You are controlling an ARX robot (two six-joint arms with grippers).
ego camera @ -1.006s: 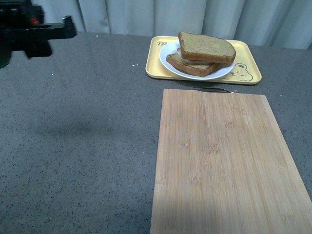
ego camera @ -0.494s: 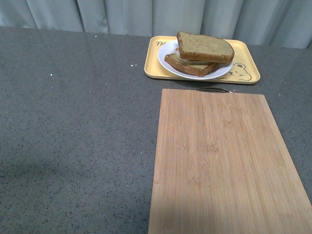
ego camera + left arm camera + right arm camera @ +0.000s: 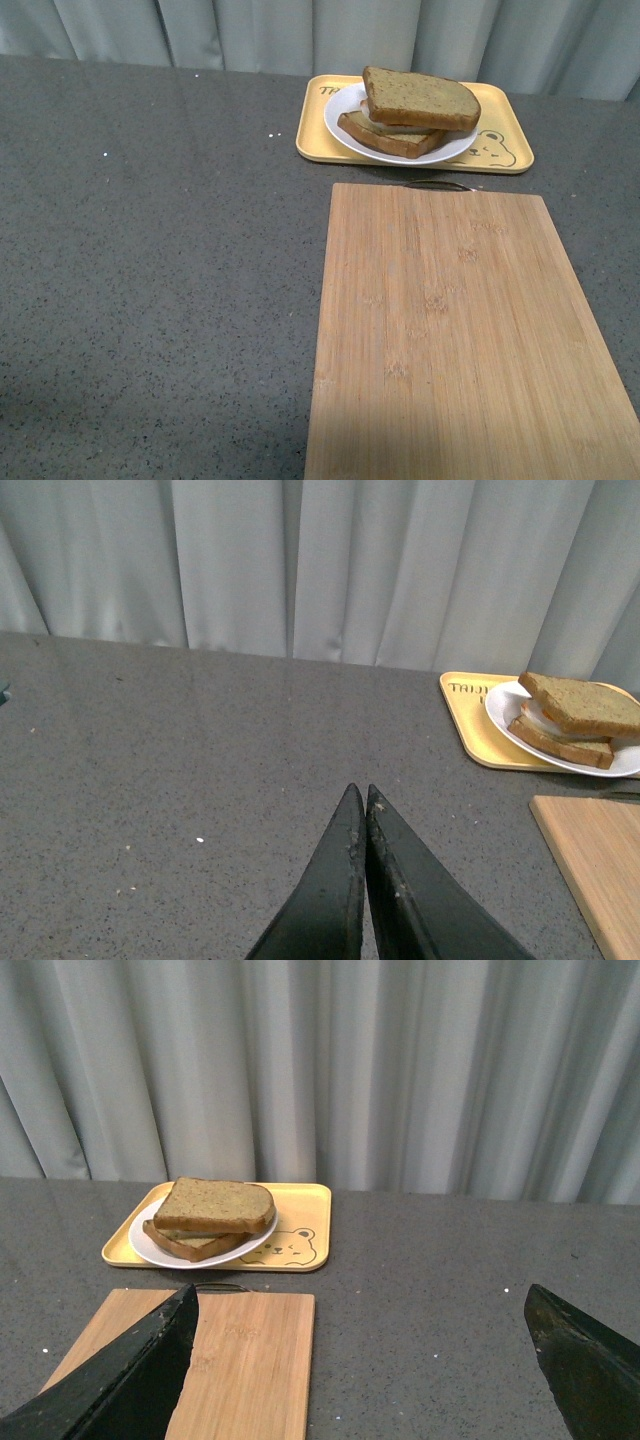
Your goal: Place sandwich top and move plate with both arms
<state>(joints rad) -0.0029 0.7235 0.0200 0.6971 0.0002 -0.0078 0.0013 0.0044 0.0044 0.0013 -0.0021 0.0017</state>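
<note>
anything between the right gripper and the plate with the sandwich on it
Nothing visible blocks it. In the right wrist view the open right gripper looks across the flat wooden cutting board and bare countertop to the plate, which sits on the yellow tray with the sandwich top already in place.

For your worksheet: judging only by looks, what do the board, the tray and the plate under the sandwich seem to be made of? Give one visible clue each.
Board: bamboo or wood, matte; pale strips with darker node marks.
Tray: probably plastic, smooth yellow; rounded rim and a printed bear.
Plate: ceramic or melamine, can't tell which; plain glossy white, thin rim.
</note>
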